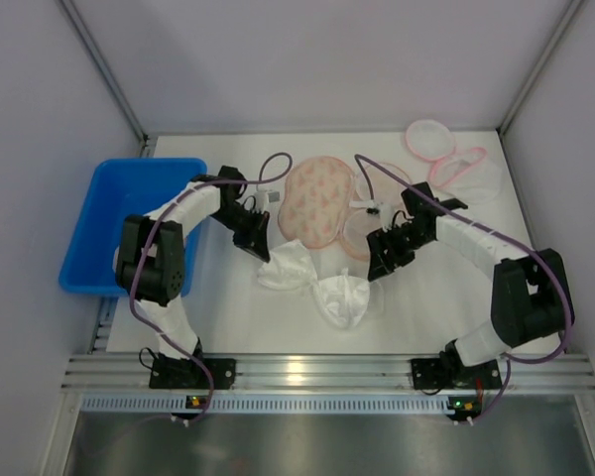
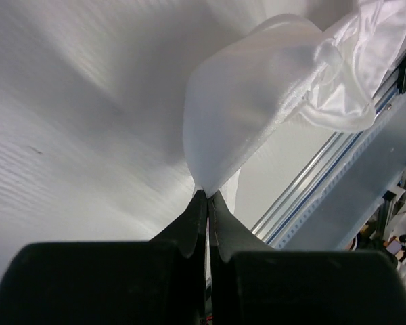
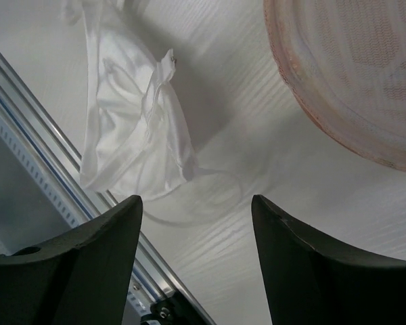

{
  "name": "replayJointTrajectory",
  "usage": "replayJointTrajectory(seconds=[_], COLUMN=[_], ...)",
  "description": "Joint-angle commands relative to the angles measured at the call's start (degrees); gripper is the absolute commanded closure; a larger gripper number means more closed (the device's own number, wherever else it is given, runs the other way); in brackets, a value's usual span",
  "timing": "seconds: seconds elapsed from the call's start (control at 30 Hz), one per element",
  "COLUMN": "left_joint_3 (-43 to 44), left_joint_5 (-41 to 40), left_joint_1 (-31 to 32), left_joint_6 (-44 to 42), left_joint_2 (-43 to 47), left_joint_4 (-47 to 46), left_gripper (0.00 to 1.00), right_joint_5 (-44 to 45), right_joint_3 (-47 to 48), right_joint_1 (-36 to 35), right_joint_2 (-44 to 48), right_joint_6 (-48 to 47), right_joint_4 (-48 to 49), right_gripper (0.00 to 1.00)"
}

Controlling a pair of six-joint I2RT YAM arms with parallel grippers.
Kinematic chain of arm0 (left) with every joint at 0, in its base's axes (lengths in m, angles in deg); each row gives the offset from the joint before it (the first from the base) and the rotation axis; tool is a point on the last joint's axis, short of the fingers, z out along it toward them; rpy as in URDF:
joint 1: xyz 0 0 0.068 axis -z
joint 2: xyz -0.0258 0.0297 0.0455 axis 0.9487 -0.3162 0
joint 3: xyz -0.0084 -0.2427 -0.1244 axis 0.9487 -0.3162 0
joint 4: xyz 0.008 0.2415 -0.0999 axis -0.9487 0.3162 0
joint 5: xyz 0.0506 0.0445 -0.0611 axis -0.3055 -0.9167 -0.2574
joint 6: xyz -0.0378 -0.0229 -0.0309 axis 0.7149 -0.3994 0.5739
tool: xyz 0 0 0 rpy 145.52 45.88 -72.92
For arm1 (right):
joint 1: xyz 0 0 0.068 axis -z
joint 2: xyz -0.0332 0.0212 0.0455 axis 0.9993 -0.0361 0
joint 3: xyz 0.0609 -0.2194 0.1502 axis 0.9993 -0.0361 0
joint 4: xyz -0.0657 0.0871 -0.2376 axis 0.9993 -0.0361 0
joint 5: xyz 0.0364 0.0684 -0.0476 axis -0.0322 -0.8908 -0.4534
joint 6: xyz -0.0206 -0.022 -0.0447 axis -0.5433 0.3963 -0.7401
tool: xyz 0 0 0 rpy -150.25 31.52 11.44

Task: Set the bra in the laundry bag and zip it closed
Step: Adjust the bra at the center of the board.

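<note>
1. Left gripper (image 1: pixel 268 248), top view: jaws pressed together on the left cup edge of the white bra (image 1: pixel 290 268). The bra lies mid-table, long axis running from that pinch diagonally toward the near-right. The laundry bag (image 1: pixel 317 198) lies open and pink just behind the bra, toward the far edge, so the carry is a short move away from the near edge. The left arm is the nearer one and has the grip.
2. Same view: the right gripper (image 1: pixel 382 263) sits just right of the bra's other cup, fingers spread, holding nothing. A blue bin (image 1: pixel 119 198) stands at the table's (image 1: pixel 278 332) left edge and a spare pink bag (image 1: pixel 451 159) at the far-right corner, both out of the path.
3. Left wrist: left gripper (image 2: pixel 208 200) tips meet on the cup's corner; the bra (image 2: pixel 257 101) fans out ahead, toward the near-edge rail (image 2: pixel 325 183).
4. Right wrist: right gripper (image 3: pixel 196 230) is wide open above bare table, with the bra (image 3: pixel 139 135) ahead-left by the rail (image 3: pixel 54 162) and the laundry bag (image 3: pixel 352 74) rim ahead-right. I'd judge the trailing cup may snag the bag's rim.
</note>
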Motion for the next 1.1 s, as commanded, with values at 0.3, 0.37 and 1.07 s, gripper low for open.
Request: replayJointTrajectory(seconds=[0.3,0.37,1.07], left_joint_3=[3.54,3.80,5.56], left_joint_5=[6.11,7.42,16.39], left_joint_1=[-2.09,-2.09,13.55], left_joint_6=[4.24,6.08,24.72], left_joint_2=[2.33,3.38,1.82], left_joint_4=[3.47,3.47,-4.62], left_gripper=[1.00,1.00,1.00], right_joint_5=[-8.57,-8.66,-15.34], right_joint_3=[-3.25,-3.42,-2.99], right_joint_1=[0.91,1.70,2.31], right_joint_2=[-2.73,-2.91,-11.35], right_joint_6=[6.22,7.18,13.52], right_joint_4=[4.62,5.15,11.31], right_gripper=[0.24,0.24,0.76])
